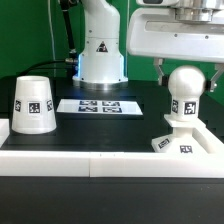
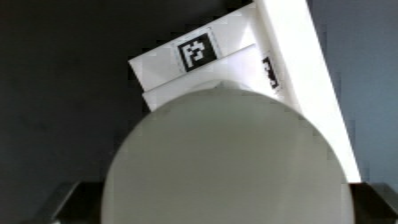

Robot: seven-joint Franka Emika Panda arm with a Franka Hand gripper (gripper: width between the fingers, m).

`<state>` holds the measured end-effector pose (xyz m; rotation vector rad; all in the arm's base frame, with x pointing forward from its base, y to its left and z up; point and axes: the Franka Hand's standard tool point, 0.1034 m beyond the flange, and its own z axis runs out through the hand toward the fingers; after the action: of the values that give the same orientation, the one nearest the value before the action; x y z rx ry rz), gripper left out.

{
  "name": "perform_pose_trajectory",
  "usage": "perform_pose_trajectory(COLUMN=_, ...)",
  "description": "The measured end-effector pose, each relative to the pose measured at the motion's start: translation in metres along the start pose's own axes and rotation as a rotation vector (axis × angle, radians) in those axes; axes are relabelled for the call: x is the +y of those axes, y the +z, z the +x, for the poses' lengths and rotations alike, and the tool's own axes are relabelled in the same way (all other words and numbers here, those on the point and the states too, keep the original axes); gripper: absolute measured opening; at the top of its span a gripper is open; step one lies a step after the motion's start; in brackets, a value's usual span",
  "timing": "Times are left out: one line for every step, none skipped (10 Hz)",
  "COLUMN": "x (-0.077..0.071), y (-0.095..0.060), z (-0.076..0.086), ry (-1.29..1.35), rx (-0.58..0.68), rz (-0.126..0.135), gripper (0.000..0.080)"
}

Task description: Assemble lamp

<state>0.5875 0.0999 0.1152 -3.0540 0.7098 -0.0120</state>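
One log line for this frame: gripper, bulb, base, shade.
gripper: closed on bulb head, fingers either side | bulb: upright on base | shade: standing apart at exterior view's left, not mounted

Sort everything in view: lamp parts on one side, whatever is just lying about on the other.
For the job:
- shade
- bulb, upright on the base
- pincer, closed on the bulb's head, its fingers either side

Just there:
- marker board
- robot pedestal
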Motion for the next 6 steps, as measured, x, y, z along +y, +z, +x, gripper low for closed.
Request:
perform_pose_trajectory(x=0.0003, y=0.0, z=0.0002, ry=0.075, rx=-0.002, rz=0.002, gripper=0.0579)
perform_pose_trajectory(x=0.0002, y=0.0, z=0.0002, ry=0.145, rx=-0.003, rz=0.004, gripper=0.0579)
perform_pose_trajectory(x=0.0011, y=0.0002, z=0.0, ry=0.249, rx=-0.016, rz=0.012, gripper=0.0579)
perform_pose_trajectory(x=0.0029, y=0.0003, z=-0.0007, ry=0.382, rx=-0.046, rz=0.025, gripper=0.0579)
perform_pose_trajectory(x=0.0025, y=0.0003, z=-0.0019, ry=0.517, rx=-0.077, rz=0.023, gripper=0.0579)
perform_pose_trajectory(x=0.0031, y=0.001, z=0.0006, ry=0.614, rx=-0.101, rz=0.041, gripper=0.0579)
